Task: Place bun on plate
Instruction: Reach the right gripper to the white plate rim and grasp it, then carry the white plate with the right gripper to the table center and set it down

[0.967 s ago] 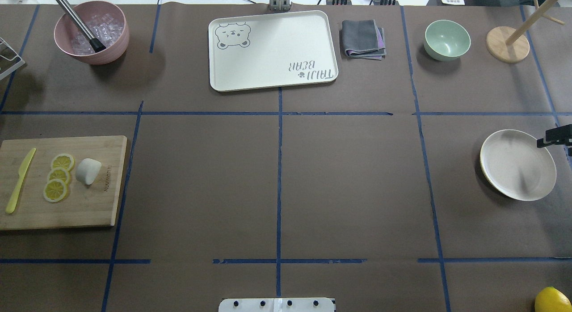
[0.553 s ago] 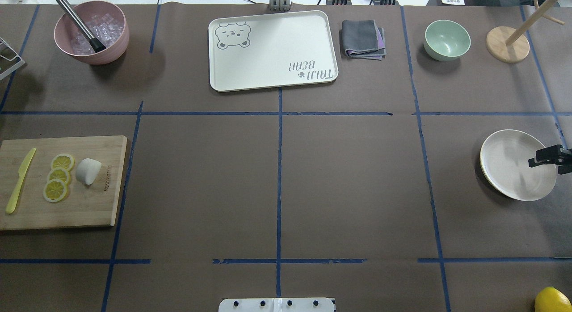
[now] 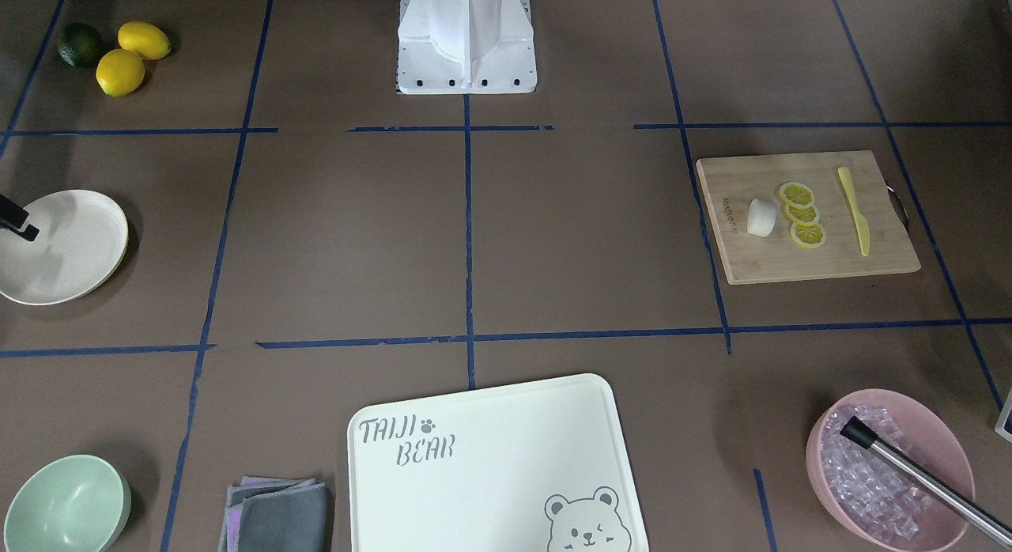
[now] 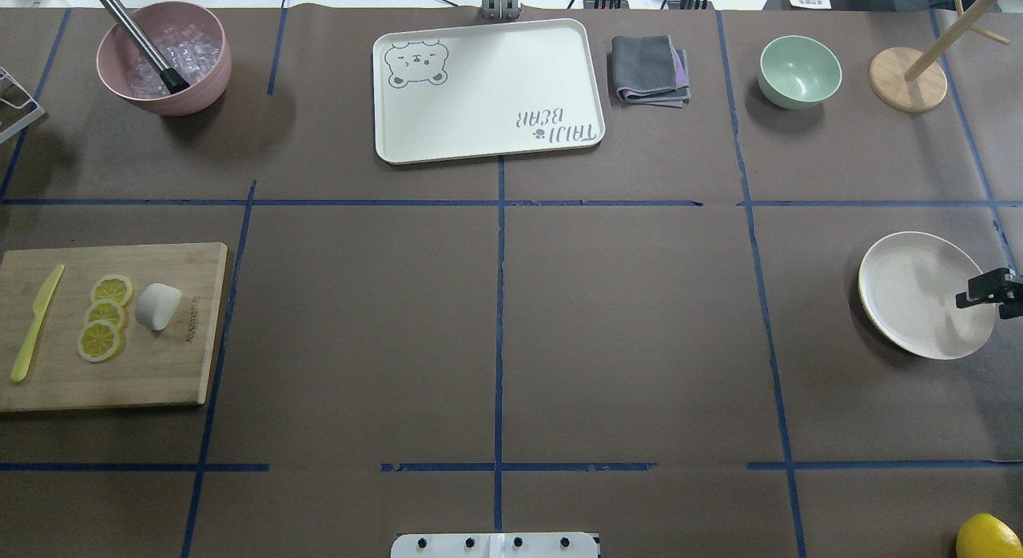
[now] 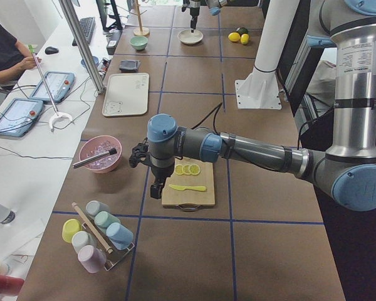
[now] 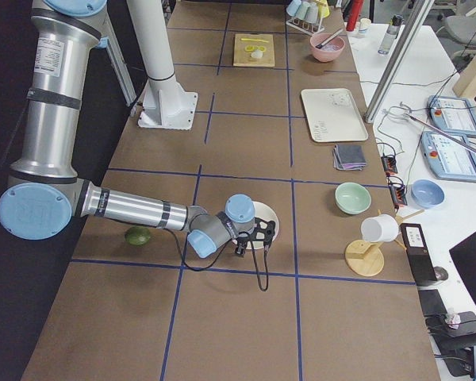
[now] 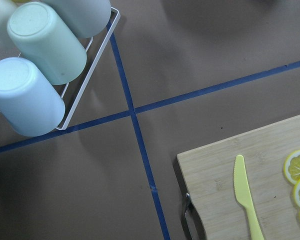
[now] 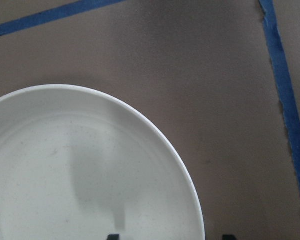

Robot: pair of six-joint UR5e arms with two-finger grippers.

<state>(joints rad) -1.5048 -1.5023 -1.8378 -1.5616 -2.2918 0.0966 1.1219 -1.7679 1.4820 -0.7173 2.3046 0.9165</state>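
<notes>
The right gripper point(image 4: 971, 292) hangs over the outer rim of the plate point(image 4: 903, 286), its fingertips point(image 8: 113, 236) set well apart and gripping nothing. The bun point(image 4: 157, 305) lies far from that gripper, at the opposite end of the table, on the wooden cutting board point(image 4: 160, 374) just beside the lemon slices point(image 4: 104, 314). The left gripper point(image 5: 154, 187) hovers near that board's end by the yellow knife point(image 4: 36, 322), with knife and slices between it and the bun, and I cannot tell whether its jaws are open or closed
</notes>
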